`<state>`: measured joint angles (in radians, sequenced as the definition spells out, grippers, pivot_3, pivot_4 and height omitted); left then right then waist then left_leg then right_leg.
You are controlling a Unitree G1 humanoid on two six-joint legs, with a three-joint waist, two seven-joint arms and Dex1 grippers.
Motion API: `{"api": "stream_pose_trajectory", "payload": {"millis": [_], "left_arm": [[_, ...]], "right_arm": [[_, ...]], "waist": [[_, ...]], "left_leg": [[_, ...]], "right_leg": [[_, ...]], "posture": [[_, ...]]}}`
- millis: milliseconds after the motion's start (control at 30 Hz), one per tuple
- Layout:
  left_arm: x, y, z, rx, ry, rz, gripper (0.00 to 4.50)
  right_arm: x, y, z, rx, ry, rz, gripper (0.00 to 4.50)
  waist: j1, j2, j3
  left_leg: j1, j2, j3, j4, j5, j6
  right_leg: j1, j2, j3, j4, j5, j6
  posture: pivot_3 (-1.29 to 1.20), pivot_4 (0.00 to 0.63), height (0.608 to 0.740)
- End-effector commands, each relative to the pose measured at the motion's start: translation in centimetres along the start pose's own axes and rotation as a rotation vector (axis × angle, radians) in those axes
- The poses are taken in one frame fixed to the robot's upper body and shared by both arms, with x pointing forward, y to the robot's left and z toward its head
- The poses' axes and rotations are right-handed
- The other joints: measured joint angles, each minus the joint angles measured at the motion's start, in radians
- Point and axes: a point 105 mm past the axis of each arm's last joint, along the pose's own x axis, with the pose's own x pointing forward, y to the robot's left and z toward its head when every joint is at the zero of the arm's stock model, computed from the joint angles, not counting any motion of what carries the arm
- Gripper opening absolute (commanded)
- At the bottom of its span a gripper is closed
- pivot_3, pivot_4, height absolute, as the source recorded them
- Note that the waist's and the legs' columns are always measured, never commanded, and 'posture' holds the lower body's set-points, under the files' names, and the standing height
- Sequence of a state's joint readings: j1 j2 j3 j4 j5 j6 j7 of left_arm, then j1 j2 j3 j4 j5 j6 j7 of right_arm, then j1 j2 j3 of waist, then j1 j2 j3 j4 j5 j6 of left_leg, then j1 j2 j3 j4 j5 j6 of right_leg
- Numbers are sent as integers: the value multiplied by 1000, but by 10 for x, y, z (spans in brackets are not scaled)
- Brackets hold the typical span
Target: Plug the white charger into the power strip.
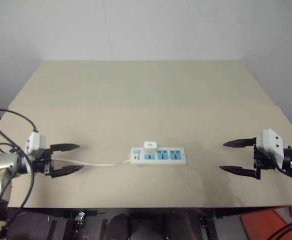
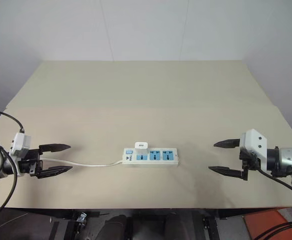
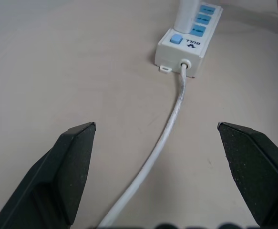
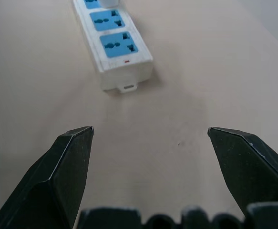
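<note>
We find the charger (image 1: 150, 145) seated upright in the strip (image 1: 159, 155), on the socket nearest the switch end; the other two blue sockets (image 4: 118, 45) toward the right end are bare. The strip lies flat on the bench (image 2: 146, 95), lengthwise along the near edge, roughly midway between the left and right edges and closer to the near edge than the far one. Its blue switch (image 3: 176, 39) sits at the left end, and from that end the cord (image 3: 169, 131) runs out across the bench toward the left. The cord passes between the two fingers of the left gripper (image 1: 64, 159), whether touching them we cannot tell. That gripper hangs over the bench near its left edge, pointing inward at the strip's switch end, fingers spread wide and holding nothing. The right gripper (image 2: 225, 158) hangs near the right edge, pointing inward at the strip's far end, fingers likewise spread wide and empty. Both grippers stand well apart from the strip, one on each side. From the right wrist view the strip's end tab (image 4: 126, 87) shows, lying on bare bench ahead of the fingers (image 4: 69, 160).
</note>
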<state>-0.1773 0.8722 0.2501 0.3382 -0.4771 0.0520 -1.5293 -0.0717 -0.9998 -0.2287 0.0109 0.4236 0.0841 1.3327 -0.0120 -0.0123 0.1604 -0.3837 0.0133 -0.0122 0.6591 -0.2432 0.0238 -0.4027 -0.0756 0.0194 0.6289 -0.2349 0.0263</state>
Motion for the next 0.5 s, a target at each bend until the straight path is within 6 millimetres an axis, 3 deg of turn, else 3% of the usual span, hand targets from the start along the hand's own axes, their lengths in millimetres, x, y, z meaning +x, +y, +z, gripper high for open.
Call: {"api": "stream_pose_trajectory", "payload": {"millis": [33,500], "left_arm": [[2,4,11,35,-16,-3,4465],[8,6,13,38,-28,12,4465]], "right_arm": [[-9,-4,14,-58,-16,-50,4500],[-21,1,15,-57,-14,-100,4500]], "waist": [[0,0,0],[0,-1,0]], "left_leg": [[0,0,0,0,0,0],[0,0,1,0,0,0]], "right_leg": [[0,0,0,0,0,0],[0,0,1,0,0,0]], "posture": [[0,150,740],[0,150,740]]}}
